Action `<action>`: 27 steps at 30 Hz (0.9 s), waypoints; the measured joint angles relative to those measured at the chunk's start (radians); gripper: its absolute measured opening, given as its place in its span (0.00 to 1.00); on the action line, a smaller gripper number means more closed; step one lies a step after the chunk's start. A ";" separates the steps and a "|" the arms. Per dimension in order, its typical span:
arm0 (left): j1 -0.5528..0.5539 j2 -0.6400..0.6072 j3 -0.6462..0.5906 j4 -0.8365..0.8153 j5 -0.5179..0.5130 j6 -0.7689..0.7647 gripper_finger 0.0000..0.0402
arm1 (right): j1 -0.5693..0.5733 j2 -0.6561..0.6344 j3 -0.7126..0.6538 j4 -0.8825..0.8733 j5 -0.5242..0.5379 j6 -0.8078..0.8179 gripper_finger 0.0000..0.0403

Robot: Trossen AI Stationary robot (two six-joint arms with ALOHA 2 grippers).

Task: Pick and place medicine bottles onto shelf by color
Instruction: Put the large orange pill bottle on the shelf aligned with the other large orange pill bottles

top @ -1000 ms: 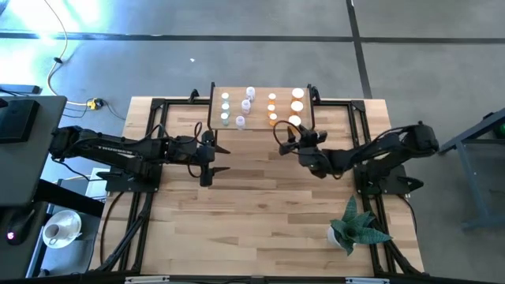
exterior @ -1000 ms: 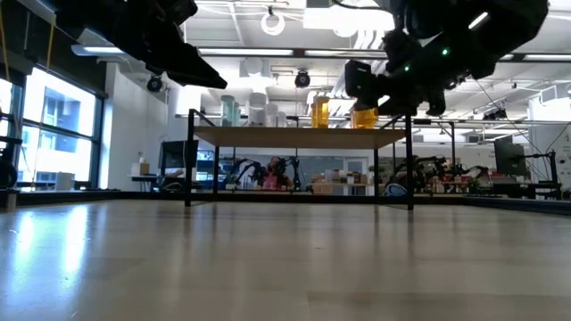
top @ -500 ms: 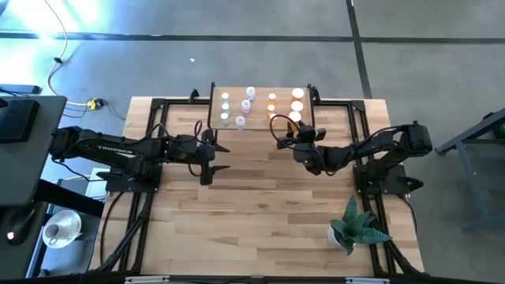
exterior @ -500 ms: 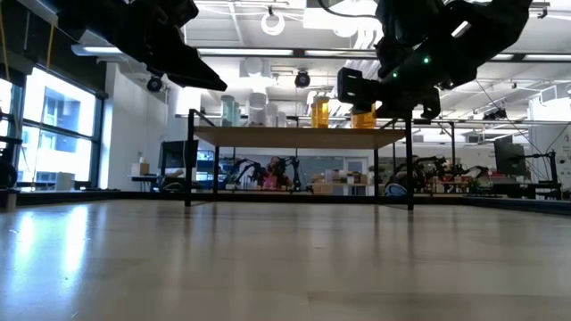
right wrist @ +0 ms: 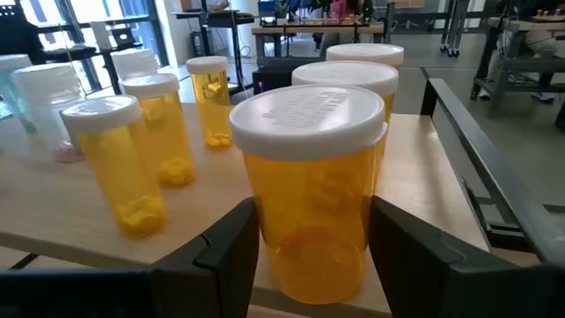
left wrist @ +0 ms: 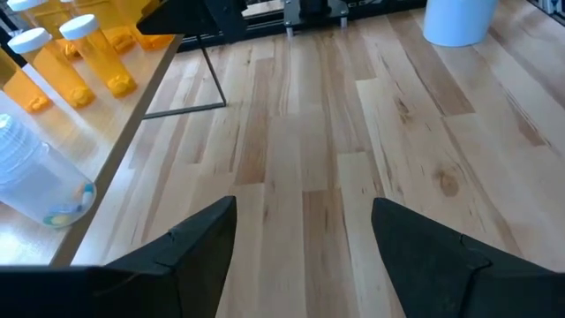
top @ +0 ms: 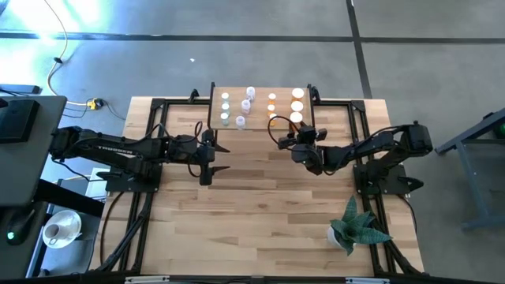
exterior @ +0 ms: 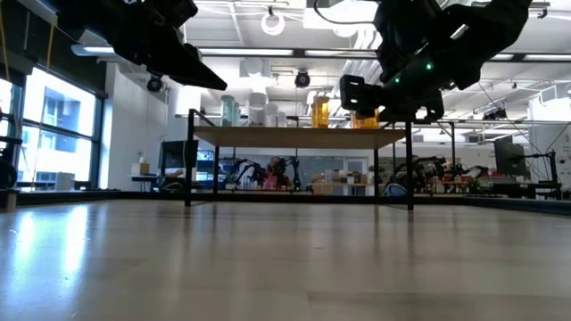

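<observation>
right pincer (right wrist: 309, 243): at shelf's (top: 260, 126) front right edge, fingers either side of large orange bottle (right wrist: 309, 190), clenched on it
bottle: standing on shelf, more orange ones (right wrist: 132, 163) beside and behind
left pincer (top: 215, 158): released, over tabletop (top: 252, 213), well apart from shelf
</observation>
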 joint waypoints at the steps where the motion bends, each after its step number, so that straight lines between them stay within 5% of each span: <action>1: 0.000 0.000 0.000 0.000 0.000 0.000 0.63 | -0.002 0.000 0.000 -0.004 0.000 0.000 0.45; 27: 0.000 0.000 0.000 0.000 0.001 -0.019 0.63 | -0.021 0.001 -0.002 -0.020 -0.055 -0.018 0.57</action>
